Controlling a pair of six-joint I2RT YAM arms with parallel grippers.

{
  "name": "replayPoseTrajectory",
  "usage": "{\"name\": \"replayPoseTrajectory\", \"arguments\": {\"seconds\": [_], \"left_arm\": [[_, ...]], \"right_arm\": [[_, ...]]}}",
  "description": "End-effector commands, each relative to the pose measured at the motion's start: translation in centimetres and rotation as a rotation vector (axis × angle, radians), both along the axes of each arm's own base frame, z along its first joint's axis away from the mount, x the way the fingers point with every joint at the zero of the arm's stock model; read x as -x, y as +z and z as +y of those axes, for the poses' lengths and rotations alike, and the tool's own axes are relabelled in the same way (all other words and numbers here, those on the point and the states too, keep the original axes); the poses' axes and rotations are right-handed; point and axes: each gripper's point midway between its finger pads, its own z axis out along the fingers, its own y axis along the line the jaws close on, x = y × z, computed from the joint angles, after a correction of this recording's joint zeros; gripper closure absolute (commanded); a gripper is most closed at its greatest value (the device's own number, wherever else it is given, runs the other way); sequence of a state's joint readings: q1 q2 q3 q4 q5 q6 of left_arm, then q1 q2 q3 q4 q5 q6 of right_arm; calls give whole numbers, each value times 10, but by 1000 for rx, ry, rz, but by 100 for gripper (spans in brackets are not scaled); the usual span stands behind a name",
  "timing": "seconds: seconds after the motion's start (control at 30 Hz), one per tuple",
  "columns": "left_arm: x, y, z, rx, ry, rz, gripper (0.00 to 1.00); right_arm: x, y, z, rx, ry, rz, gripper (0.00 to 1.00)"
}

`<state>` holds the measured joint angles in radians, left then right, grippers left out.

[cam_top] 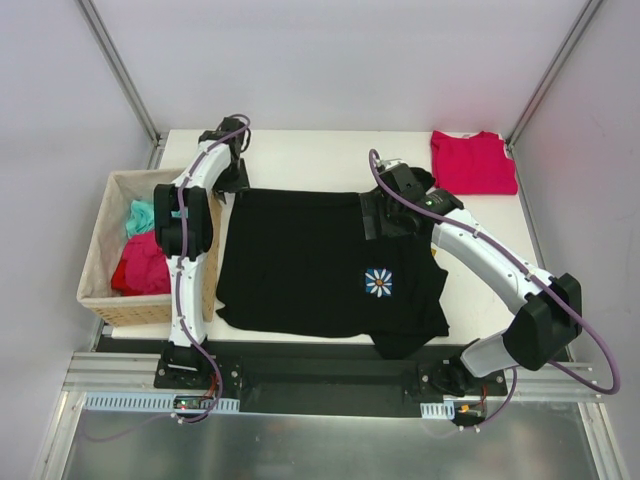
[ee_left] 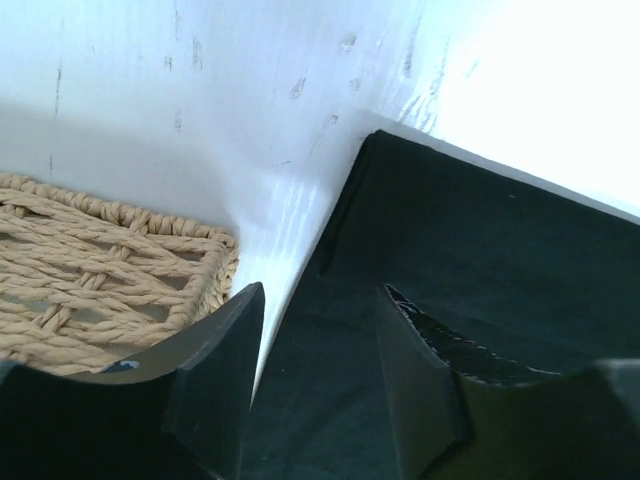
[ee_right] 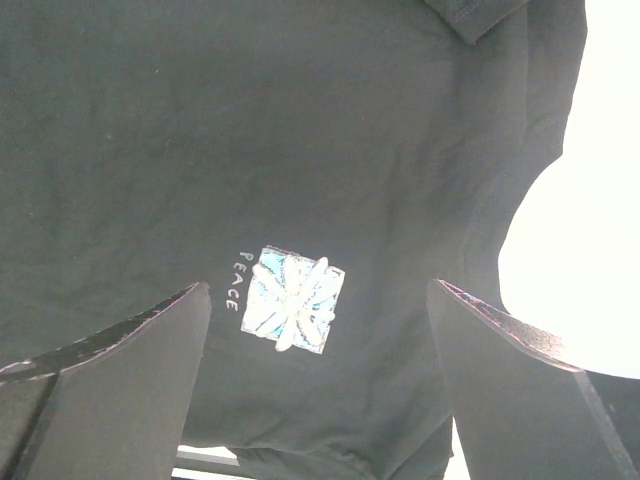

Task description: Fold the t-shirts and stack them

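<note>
Black t-shirt (cam_top: 320,260) is spread flat mid-table, presumably for folding. Left gripper (ee_left: 320,300) is closing, still empty, over its corner by the basket (ee_left: 100,270); right gripper (ee_right: 320,295) is held wide open above it. Red t-shirt (cam_top: 472,162) is parked folded, far right.

Two shirts on my screen
Black t-shirt (cam_top: 310,260) spread out mid-frame, flower emblem (cam_top: 378,282) facing up; red t-shirt (cam_top: 472,162) folded, upper right.

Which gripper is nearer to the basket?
Left. The left gripper hangs just beside the basket, at its far corner; the right gripper is farther away, over the black shirt.
</note>
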<state>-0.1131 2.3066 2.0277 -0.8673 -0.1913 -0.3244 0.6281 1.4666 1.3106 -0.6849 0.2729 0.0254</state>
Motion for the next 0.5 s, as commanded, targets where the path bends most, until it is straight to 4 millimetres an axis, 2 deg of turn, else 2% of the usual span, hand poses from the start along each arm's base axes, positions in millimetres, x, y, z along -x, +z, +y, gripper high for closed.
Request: {"name": "replayPoseTrajectory", "arguments": {"seconds": [0.0, 0.17, 0.47], "left_arm": [[0, -2, 4, -9, -2, 15, 54], [-4, -5, 1, 6, -6, 13, 62], [-13, -5, -6, 39, -22, -7, 66]], "right_arm": [[0, 16, 0, -22, -9, -45, 7], [-1, 17, 0, -22, -10, -47, 7], [-1, 14, 0, -21, -11, -43, 7]]}}
